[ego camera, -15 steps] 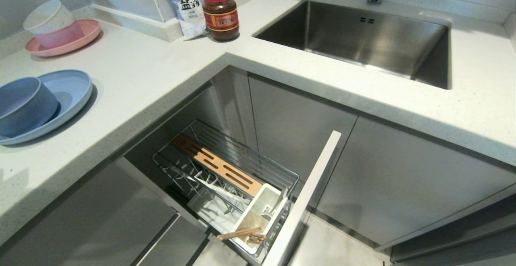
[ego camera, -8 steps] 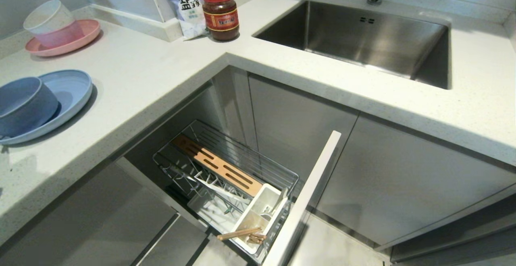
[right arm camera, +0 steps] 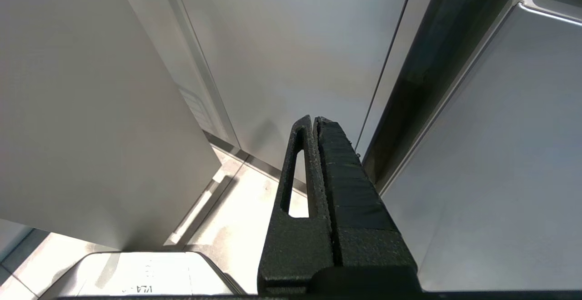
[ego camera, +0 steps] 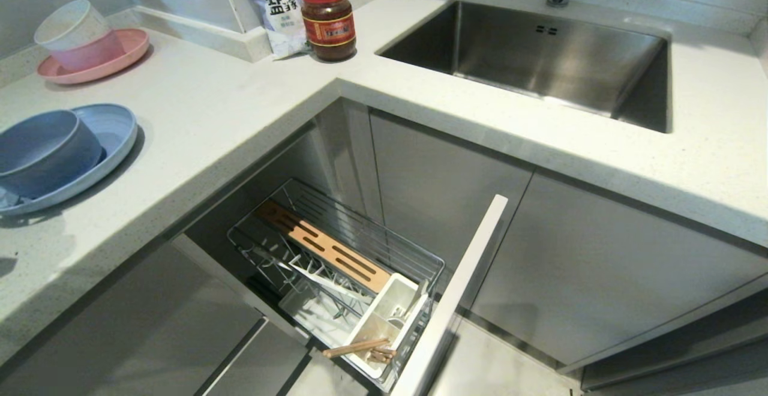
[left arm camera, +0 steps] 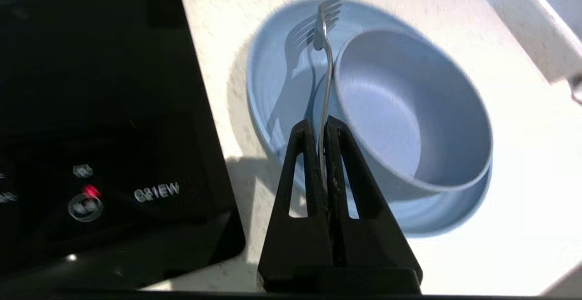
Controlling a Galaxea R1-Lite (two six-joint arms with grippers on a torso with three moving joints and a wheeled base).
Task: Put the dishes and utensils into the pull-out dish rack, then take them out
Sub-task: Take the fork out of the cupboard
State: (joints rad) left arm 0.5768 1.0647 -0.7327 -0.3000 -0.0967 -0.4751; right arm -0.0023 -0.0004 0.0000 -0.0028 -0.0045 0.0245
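Between the black fingers of the left gripper (left arm camera: 323,125) sits the thin handle of a silver fork (left arm camera: 323,54); the jaws are pressed together on it with only the metal between them. The fork sticks out past the fingertips, its tines over the far rim of the light-blue plate (left arm camera: 268,77), and its shadow falls across the plate's inside. Just beside the fork's handle, the light-blue bowl (left arm camera: 409,109) stands upright inside the plate, toward one side of it. Next to the plate lies a glossy black cooktop (left arm camera: 100,109) with a small red light.

From where the onlooker stands, the plate (ego camera: 111,129) and bowl (ego camera: 45,150) rest on the pale countertop (ego camera: 228,102) at its left edge; the left gripper itself is out of sight there. Beyond the plate, against the wall, is a pink plate (ego camera: 120,54) with stacked pink and white bowls. Further from the plate stand a salt bag (ego camera: 277,6) and a red-lidded jar (ego camera: 327,21), and the steel sink (ego camera: 540,54).

Below the plate's counter, the pull-out dish rack (ego camera: 348,258) is drawn out. Its white cutlery caddy (ego camera: 384,318) holds wooden chopsticks (ego camera: 357,348), lying tilted over its edge, and something silver I cannot make out.

The right gripper (right arm camera: 314,120) hangs parked well away from the plate, near grey cabinet doors, its jaws pressed together on nothing.
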